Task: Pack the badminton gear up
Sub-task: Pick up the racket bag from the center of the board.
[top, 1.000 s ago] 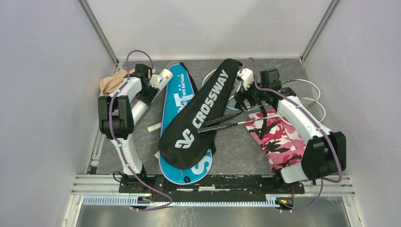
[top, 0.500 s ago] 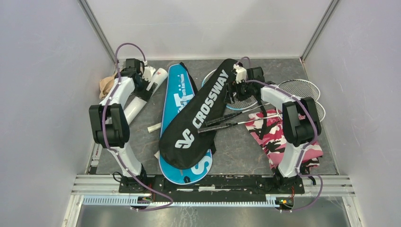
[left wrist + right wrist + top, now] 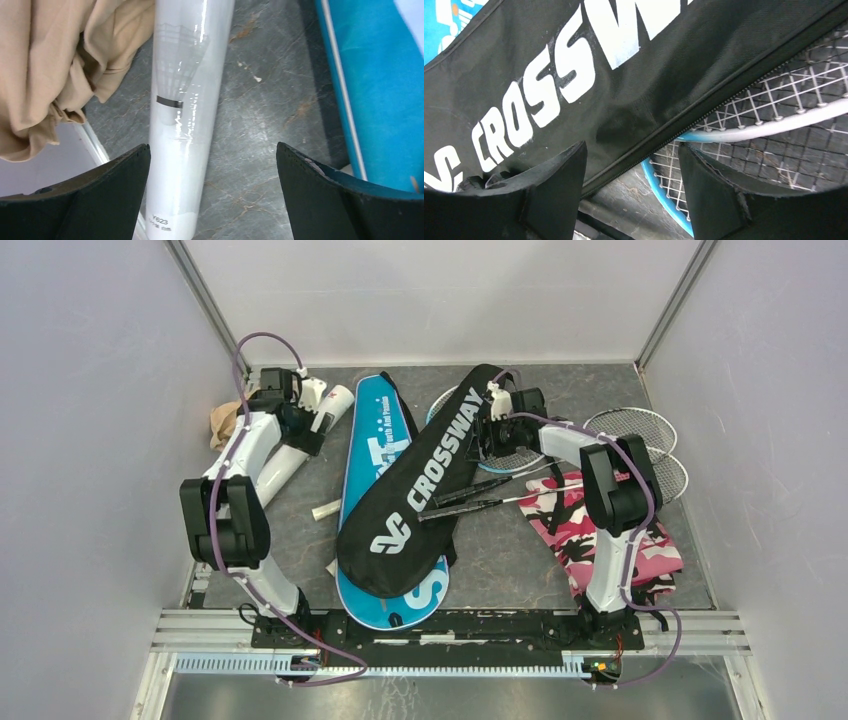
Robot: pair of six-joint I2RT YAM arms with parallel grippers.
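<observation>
The black "CROSSWAY" cover (image 3: 420, 490) lies slantwise over the blue "SPORT" cover (image 3: 372, 435). My right gripper (image 3: 488, 435) is open at the black cover's right edge. In the right wrist view the gripper (image 3: 631, 170) straddles the zip edge of the cover (image 3: 599, 65), with a blue-framed racket (image 3: 664, 187) below. Silver rackets (image 3: 640, 425) lie at the back right. My left gripper (image 3: 308, 425) is open over the long white tube (image 3: 285, 465). In the left wrist view the tube (image 3: 185, 100) lies by the left finger (image 3: 100, 200), untouched.
The tan cloth bundle (image 3: 222, 420) sits at the back left, against the tube (image 3: 55, 65). A pink camouflage cloth (image 3: 590, 525) lies at the front right under the right arm. Two small white pieces (image 3: 327, 510) lie left of the blue cover. Walls enclose three sides.
My right gripper has moved left to the black cover's edge and has come down. My left arm has risen above the tube. It has let go of the tube.
</observation>
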